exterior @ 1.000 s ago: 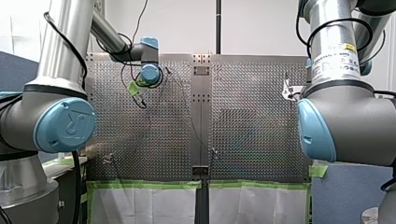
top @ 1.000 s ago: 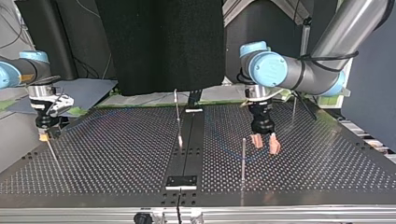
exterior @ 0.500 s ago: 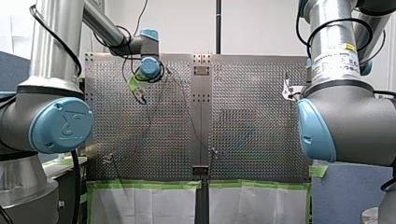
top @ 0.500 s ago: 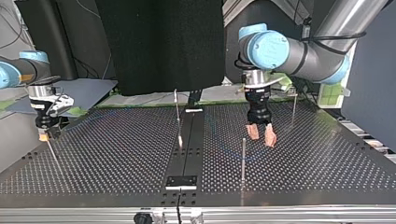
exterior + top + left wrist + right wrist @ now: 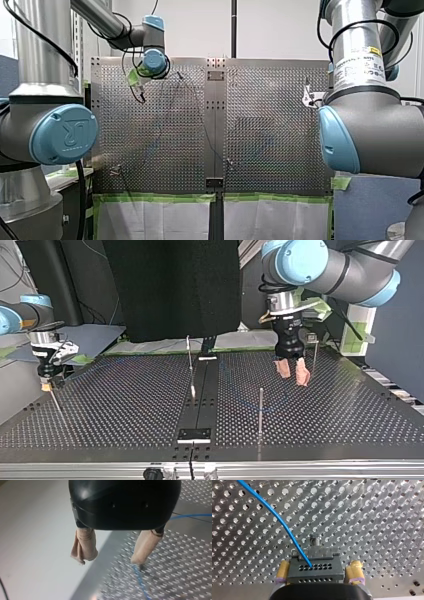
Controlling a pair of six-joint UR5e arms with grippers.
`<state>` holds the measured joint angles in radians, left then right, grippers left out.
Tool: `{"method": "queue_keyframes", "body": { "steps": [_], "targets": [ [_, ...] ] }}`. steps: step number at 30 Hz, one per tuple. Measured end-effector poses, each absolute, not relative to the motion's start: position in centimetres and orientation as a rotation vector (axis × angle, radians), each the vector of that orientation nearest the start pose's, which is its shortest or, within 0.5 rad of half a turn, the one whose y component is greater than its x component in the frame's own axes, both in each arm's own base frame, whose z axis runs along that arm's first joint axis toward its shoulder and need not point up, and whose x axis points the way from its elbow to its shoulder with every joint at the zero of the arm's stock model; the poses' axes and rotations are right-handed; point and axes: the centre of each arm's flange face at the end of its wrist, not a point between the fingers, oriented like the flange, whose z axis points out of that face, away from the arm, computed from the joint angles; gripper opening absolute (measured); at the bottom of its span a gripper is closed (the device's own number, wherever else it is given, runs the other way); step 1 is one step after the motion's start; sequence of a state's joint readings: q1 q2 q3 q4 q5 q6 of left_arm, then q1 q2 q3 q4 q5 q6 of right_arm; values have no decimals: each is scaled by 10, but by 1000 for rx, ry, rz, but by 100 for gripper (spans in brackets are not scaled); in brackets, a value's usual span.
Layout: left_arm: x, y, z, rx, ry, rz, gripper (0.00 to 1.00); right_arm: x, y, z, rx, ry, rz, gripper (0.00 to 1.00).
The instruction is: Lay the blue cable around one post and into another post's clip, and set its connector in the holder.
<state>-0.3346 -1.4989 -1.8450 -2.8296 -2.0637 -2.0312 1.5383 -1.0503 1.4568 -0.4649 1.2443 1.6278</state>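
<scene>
My right claw [image 5: 319, 573] pinches the grey connector [image 5: 315, 566] at the counter's [image 5: 377, 515] left edge in the top view, with the blue cable [image 5: 272, 515] trailing from it. My left claw [image 5: 111, 558] hangs spread and empty above the cable. Tugging the cable could twist the connector askew.

A UR mark stood on my left arm's blue joint cap [image 5: 64, 134]; my right arm's label [image 5: 359, 64] was unreadable.
</scene>
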Motion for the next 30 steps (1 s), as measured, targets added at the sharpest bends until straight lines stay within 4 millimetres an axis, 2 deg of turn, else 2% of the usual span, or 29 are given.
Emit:
{"method": "queue_keyframes", "body": {
  "steps": [5, 10, 21, 26, 30],
  "targets": [
    [392, -228, 450, -465, 1378, -250, 98, 143, -677, 282, 1362, -1052, 1482, 100],
    [395, -232, 461, -429, 1399, -215, 98, 143, -677, 282, 1362, -1053, 1481, 100],
    [393, -242, 501, -332, 1426, -152, 98, 144, -676, 282, 1363, -1054, 1481, 100],
    [400, -250, 506, -273, 1462, -122, 98, 145, -676, 282, 1366, -1053, 1482, 100],
    [404, -257, 496, -233, 1514, -75, 98, 146, -676, 282, 1367, -1053, 1483, 100]
  ]
}}
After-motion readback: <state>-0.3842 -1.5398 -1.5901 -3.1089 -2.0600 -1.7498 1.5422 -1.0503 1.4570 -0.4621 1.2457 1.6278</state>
